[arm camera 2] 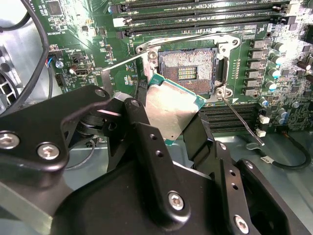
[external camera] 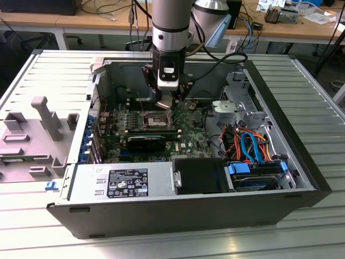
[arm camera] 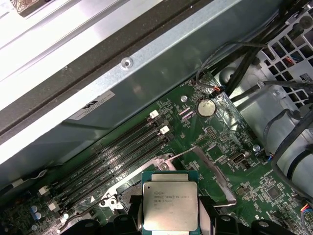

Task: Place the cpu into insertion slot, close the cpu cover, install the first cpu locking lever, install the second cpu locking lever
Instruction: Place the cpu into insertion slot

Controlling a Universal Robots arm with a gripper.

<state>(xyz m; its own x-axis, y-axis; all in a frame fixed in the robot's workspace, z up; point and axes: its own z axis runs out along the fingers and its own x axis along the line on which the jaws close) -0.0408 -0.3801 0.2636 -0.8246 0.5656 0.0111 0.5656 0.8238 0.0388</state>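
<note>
The cpu [arm camera 2: 171,110], a flat square chip with a silver-grey top, hangs tilted just above the insertion slot [arm camera 2: 188,71], whose dark centre with gold contacts lies uncovered. My gripper [arm camera 2: 168,115] is shut on the cpu, one black finger [arm camera 2: 139,105] on each side. In the first wrist view the cpu [arm camera: 170,205] faces up between the fingers of the gripper [arm camera: 170,218]. In the exterior view the gripper [external camera: 167,102] hovers over the slot [external camera: 153,120] inside the computer case. A silvery plate, likely the cpu cover [arm camera 2: 122,66], stands raised beside the slot. A thin locking lever [arm camera 2: 239,117] sticks out free.
Long black memory slots [arm camera 2: 195,14] run beside the socket. A black card [external camera: 148,141], a power supply [external camera: 124,181] and drive cables [external camera: 250,145] crowd the case. The case wall [arm camera: 146,83] rises close behind. Grey fixtures [external camera: 38,124] lie at the exterior view's left.
</note>
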